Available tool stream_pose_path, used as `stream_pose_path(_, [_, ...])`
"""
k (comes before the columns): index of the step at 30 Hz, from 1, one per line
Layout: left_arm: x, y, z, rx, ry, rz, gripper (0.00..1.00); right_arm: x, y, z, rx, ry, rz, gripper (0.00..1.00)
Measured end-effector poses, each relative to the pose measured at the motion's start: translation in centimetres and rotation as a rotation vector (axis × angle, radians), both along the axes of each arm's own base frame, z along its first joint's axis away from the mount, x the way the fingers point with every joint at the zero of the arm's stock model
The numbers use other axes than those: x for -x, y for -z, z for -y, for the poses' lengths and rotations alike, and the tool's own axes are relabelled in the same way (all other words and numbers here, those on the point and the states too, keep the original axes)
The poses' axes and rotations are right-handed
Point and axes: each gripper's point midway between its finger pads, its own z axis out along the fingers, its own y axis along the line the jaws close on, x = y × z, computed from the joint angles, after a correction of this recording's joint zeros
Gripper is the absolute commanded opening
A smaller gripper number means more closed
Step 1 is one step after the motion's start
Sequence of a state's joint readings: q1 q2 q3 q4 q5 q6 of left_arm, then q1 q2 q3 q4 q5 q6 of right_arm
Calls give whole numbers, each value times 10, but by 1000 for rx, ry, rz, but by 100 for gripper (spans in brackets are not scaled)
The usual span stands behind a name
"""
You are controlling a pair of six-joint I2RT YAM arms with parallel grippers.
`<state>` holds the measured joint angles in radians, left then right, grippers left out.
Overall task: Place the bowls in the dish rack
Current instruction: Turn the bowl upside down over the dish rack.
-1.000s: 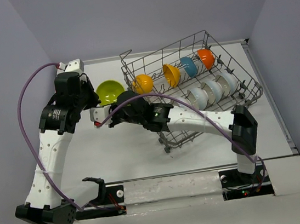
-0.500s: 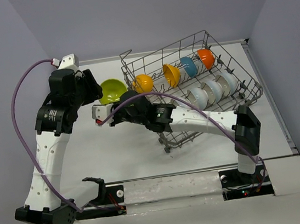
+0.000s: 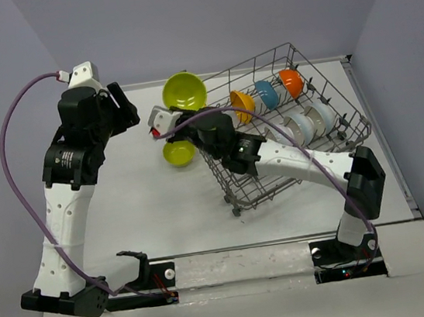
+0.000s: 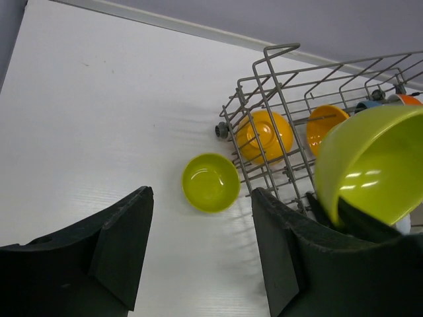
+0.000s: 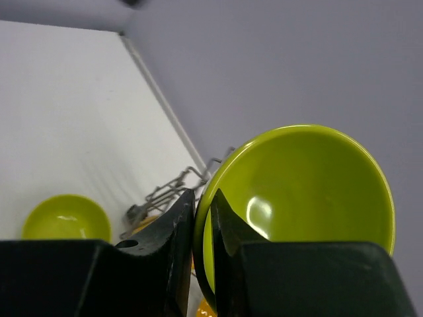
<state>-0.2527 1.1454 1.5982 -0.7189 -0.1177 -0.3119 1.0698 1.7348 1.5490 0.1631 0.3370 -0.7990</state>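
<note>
While my right gripper (image 5: 202,228) has its fingers pinched on the rim of the big lime bowl (image 3: 184,92), the bowl is up off the table (image 3: 140,207) and tipped on edge, so you can see right into it from overhead. From the top view it hangs by the 10 o'clock corner of the dish rack (image 3: 348,139); I can't tell if it's actually over the wires or just beside them. Straight down toward 6 o'clock from it, the small lime bowl (image 3: 179,152) sits upright on the table, just outside the rack's 9 o'clock end and not touching anything I can see. My left gripper (image 3: 125,106) is out at about 9 o'clock from the held bowl, fingers spread wide with nothing between them, well apart from both lime bowls. The rack itself takes up the 2 o'clock part of the table and sits skewed to the table edge. Its far row has two yellow-orange bowls (image 4: 264,135), then a blue bowl (image 3: 267,92) and an orange bowl (image 3: 291,81) running toward 2 o'clock, all standing on edge between the tines. The nearer row has four white bowls (image 3: 300,125), also on edge, side by side. My right arm reaches across the rack's near side and middle to its 9 o'clock end, so that bit is hidden.
</note>
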Motion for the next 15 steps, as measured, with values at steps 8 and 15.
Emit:
stream_pose_path(8, [-7,5,0,-4,-5,-16,70,-111,-45,137,-323,333,-41,1])
stream_pose_path(15, [-12,4,4,5,8,-5,70,-147,-93,249,-773,333,-151,1])
